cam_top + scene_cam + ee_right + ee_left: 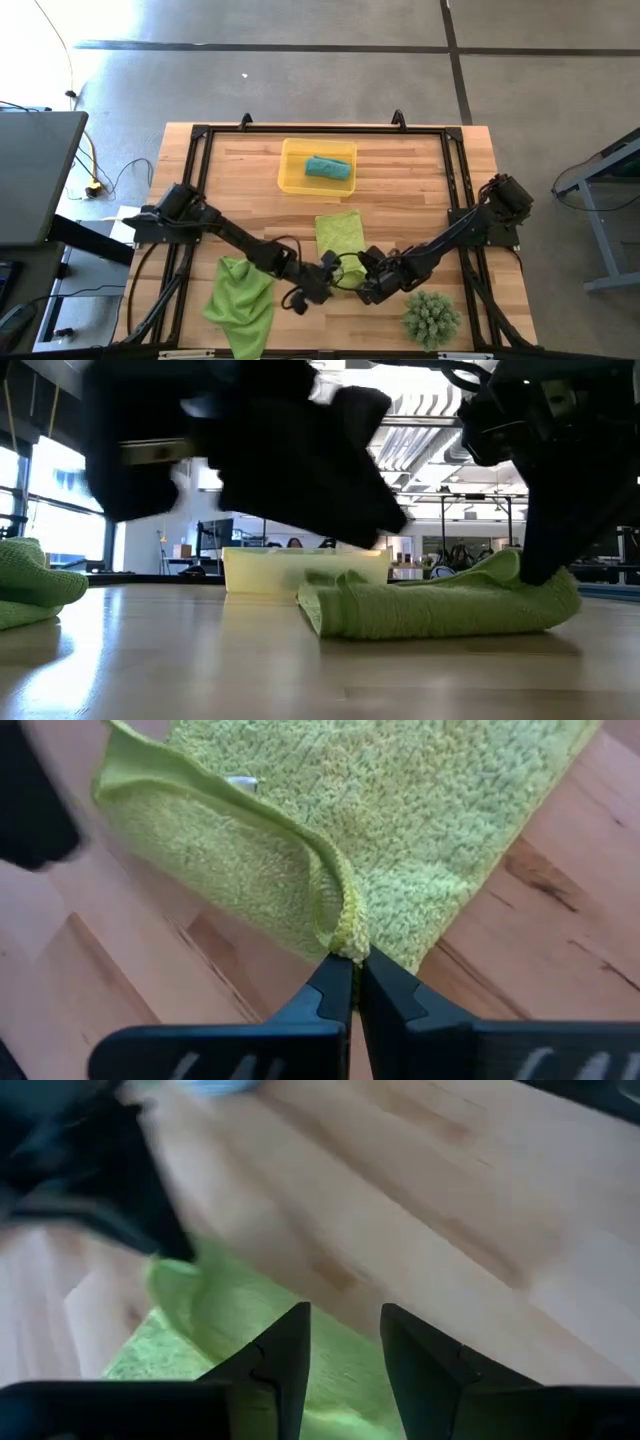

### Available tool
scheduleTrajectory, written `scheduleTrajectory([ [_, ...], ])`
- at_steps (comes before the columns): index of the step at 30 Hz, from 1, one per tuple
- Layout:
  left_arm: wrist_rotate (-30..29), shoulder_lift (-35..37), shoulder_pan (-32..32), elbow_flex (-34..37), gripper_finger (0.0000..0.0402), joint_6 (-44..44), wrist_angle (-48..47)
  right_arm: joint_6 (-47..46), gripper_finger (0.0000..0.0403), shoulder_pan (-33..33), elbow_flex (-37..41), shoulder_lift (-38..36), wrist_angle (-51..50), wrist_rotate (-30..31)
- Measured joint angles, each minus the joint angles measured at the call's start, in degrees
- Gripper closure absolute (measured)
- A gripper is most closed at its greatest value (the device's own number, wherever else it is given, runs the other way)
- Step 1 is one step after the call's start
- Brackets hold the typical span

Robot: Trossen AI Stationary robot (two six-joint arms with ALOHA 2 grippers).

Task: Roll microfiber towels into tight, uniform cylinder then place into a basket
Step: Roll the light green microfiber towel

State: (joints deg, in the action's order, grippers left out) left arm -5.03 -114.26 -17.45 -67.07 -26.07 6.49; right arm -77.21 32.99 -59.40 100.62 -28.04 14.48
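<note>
A lime-green microfiber towel [340,235] lies spread on the table's middle, its near end turned up and over [230,830]. My right gripper [364,278] is shut on that near end. My left gripper [345,1350] stands open just to its left, over the same towel's near edge [210,1320]. A second lime-green towel [240,298] lies crumpled at the near left. A teal towel [328,168], rolled up, rests inside the yellow basket [290,180] at the far middle. My left gripper's open fingers [290,1360] stand over the towel; whether they touch it, I cannot tell. My right gripper pinches the towel's hemmed near edge [345,935] between its two fingertips, slanting down from above. The pinched edge is raised [512,565] and curls over, while the rest of the towel lies on the table.
A spiky green ball-shaped plant [432,315] stands at the near right, close to my right arm. Black frame rails [320,130] run round the table. Bare wood shows between the basket and the spread towel.
</note>
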Motion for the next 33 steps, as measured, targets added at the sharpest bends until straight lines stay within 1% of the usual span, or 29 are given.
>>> scheduleTrajectory([
  [3,-0.1,-1.1,1.3,0.0,0.0286,5.2,3.2,0.3,0.0403,-0.1,0.0,0.0,-0.1,0.0],
  [8,-0.6,-2.0,2.7,0.0,0.0286,10.4,1.6,0.3,0.0403,-0.1,0.0,0.0,-0.4,-0.1],
  [17,-0.6,-4.7,3.4,0.0,0.0287,13.6,0.1,3.3,0.0403,-0.1,0.0,0.0,-0.6,-0.3],
  [20,-0.5,-5.3,3.2,0.0,0.0287,15.1,-0.1,4.4,0.0396,-0.1,0.0,0.0,-1.3,-1.5],
  [23,-0.4,-5.8,3.2,-0.1,0.0287,16.4,0.4,6.4,0.0376,-0.1,0.0,-0.3,-3.0,-3.3],
  [30,-0.4,-5.9,3.1,-0.1,0.0287,17.1,0.6,12.1,0.0296,-0.1,0.0,-3.9,-4.3,-13.2],
  [31,-0.4,-5.9,3.1,-0.1,0.0287,17.1,0.8,13.3,0.0288,-0.2,0.0,-4.7,-4.1,-14.1],
  [33,-0.4,-5.9,3.1,0.0,0.0287,17.1,1.1,16.0,0.0276,-0.3,0.0,-6.3,-2.6,-13.9],
])
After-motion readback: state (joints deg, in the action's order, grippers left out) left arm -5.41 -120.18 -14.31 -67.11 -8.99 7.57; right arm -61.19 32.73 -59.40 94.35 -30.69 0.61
